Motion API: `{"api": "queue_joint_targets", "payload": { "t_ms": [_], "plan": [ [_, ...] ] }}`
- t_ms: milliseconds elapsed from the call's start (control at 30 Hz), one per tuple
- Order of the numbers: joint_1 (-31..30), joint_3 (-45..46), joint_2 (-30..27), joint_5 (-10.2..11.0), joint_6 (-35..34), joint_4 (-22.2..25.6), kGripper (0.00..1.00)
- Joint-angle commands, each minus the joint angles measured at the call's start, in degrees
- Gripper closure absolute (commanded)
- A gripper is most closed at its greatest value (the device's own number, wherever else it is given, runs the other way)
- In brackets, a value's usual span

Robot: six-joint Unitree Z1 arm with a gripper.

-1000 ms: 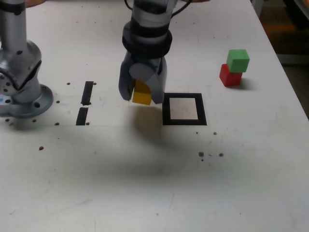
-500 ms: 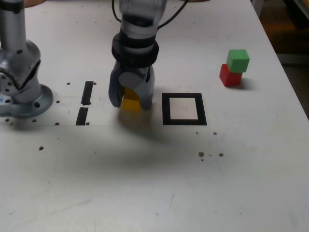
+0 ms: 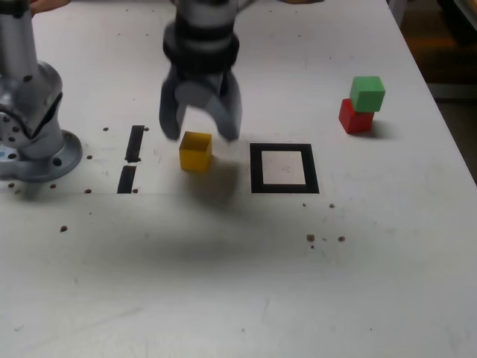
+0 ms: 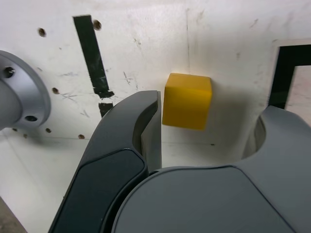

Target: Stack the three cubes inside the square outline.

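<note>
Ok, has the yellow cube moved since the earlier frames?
Yes: in the exterior view, the yellow cube went left, away from the square outline.

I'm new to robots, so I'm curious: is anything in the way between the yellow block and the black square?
Nothing visible: between the yellow block and the black square there's only bare white table.

The exterior view looks down at a slant on the counter [image 3: 223,261] from well off, facing the arm [image 3: 205,45]. The wrist view looks down from near, just over the yellow cube [image 4: 187,102], past the tool [image 4: 204,160]. Both views share this cube, the strips [image 4: 92,56] and part of the outline [image 4: 283,75].
</note>
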Motion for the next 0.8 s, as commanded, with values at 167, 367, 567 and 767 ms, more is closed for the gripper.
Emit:
{"api": "queue_joint_targets", "payload": {
  "t_ms": [167, 367, 567, 767],
  "plan": [
    [-0.58, -16.38, -1.26, 3.43, 1.19, 12.08, 0.0],
    [-0.46, -43.13, 7.75, 7.23, 9.71, 18.21, 0.01],
    [2.7, -57.44, 15.15, 8.31, 13.5, 22.16, 0.03],
    [5.74, -60.93, 19.56, 8.04, 13.68, 22.23, 0.04]
  ]
}}
